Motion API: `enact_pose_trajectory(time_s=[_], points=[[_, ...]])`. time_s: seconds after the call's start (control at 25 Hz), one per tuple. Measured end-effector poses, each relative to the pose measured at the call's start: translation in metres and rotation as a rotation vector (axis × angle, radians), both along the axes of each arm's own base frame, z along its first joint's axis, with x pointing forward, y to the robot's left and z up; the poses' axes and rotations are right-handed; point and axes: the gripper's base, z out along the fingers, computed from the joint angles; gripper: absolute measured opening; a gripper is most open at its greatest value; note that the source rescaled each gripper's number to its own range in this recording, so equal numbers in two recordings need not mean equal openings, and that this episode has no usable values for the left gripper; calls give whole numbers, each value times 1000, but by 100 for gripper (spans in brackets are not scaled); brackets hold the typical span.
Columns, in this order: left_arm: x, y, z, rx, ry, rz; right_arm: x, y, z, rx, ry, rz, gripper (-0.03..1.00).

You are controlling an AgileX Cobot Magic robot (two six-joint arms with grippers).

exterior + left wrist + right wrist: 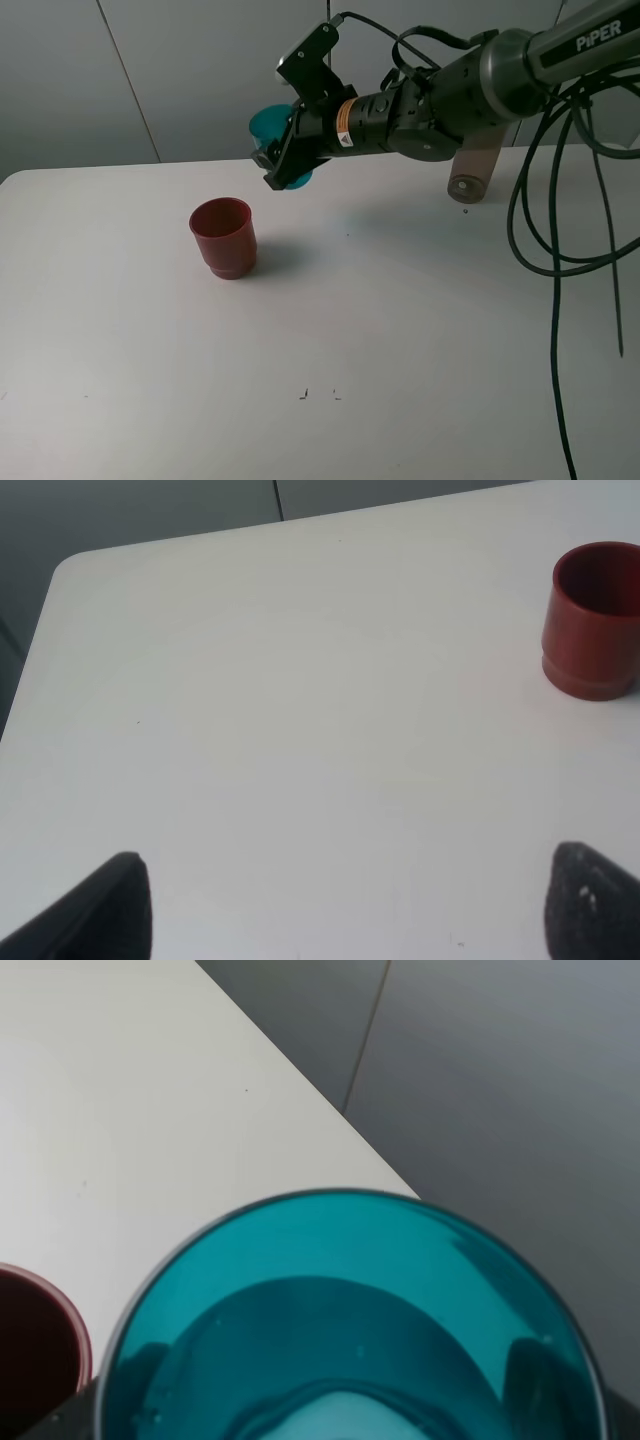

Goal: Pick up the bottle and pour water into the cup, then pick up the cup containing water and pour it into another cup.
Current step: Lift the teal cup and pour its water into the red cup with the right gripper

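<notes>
1. Above the table [400, 330], in the air: cup [268, 124], clamped in right gripper [283, 158], tipped steeply, up beyond red cup [224, 236], not touching it.
2. Risk: mouth seemingly not yet over red cup, so tipping further here would likely spill onto table. Slipping also possible, given smooth tilted wall.
3. Bottle [474, 168] behind right arm, well apart.
4. Left gripper [345, 908] spread apart, empty, low over table.
5. No obstacle between cup and red cup; cables [560, 240] hanging at right, out of the way.

table [400, 330]: white, rounded corners | marks [303, 394]: tiny, dark | wall [200, 70]: grey panels
</notes>
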Motion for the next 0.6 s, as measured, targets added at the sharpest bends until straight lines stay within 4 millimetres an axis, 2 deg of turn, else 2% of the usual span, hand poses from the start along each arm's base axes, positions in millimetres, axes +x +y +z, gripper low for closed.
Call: enact_pose_trajectory(time_s=[0.6], points=[[0,0,0,0,0,0,-11,29,11,-138,-92,70,11]])
